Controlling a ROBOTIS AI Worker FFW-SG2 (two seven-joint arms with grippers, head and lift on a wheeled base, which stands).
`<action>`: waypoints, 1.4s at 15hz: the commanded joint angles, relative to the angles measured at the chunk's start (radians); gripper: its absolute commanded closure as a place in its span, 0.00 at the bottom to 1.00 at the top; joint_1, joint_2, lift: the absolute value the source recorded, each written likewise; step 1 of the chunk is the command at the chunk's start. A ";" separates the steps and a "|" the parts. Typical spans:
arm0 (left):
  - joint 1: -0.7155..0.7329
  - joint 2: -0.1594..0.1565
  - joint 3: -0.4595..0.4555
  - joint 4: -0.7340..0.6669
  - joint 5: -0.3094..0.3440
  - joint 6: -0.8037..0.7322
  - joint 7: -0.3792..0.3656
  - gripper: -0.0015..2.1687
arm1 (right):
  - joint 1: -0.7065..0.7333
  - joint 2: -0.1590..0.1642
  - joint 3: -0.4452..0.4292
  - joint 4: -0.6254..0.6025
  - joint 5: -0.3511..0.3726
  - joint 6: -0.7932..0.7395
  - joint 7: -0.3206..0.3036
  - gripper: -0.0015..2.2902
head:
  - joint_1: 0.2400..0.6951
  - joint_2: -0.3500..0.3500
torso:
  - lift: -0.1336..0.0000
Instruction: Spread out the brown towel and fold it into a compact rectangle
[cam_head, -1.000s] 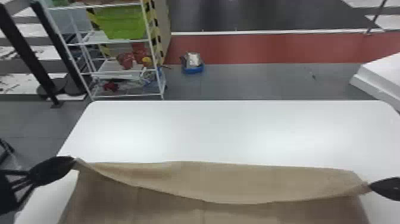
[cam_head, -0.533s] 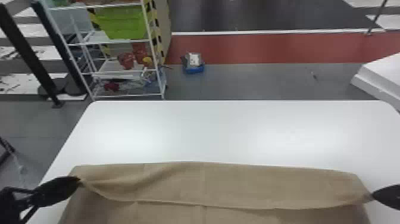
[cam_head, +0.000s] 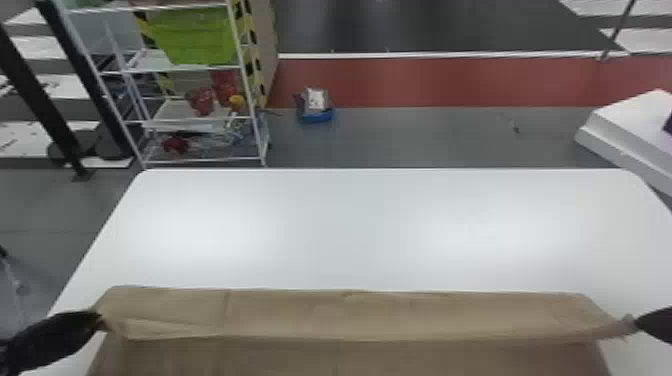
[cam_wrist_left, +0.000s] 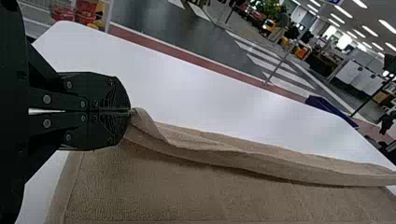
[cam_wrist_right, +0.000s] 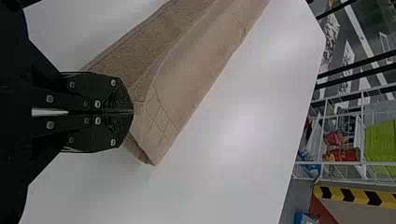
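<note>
Pressed together on one corner of the brown towel (cam_head: 350, 315), the left gripper (cam_head: 101, 320) is matched by the right gripper (cam_head: 637, 322), its fingers also closed, pinching the opposite corner. The head view's right edge cuts off much of the right gripper.

The white table (cam_head: 350, 230) spreads under and beyond both grippers. The towel lies between them on it, its held edge drawn across from one to the other as a paler flap over a darker layer; whether the flap's middle touches that layer, I cannot tell. The towel's near part runs out of the head view's bottom edge.

Past the left gripper, beyond the table, stands a white rack (cam_head: 239, 50) bearing a green bin (cam_head: 195, 35). Far beyond the right gripper is a white block (cam_head: 630, 125), partly cut off. On the floor between, farther off, sits a small blue-based object (cam_head: 317, 118); its pale patch is too small to make out.
</note>
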 joint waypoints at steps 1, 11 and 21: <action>0.009 -0.010 -0.005 0.001 0.000 -0.026 -0.003 0.65 | 0.022 0.001 -0.001 0.000 0.011 -0.034 0.003 0.49 | 1.00 0.56 | 0.07; 0.042 -0.019 -0.015 0.026 -0.017 -0.134 0.000 0.65 | 0.054 0.001 0.037 0.001 0.091 -0.135 0.003 0.49 | 1.00 0.51 | 0.07; 0.060 -0.019 0.004 -0.002 -0.009 -0.140 -0.015 0.65 | 0.081 0.000 -0.009 -0.023 0.064 -0.172 0.003 0.49 | 1.00 0.51 | 0.07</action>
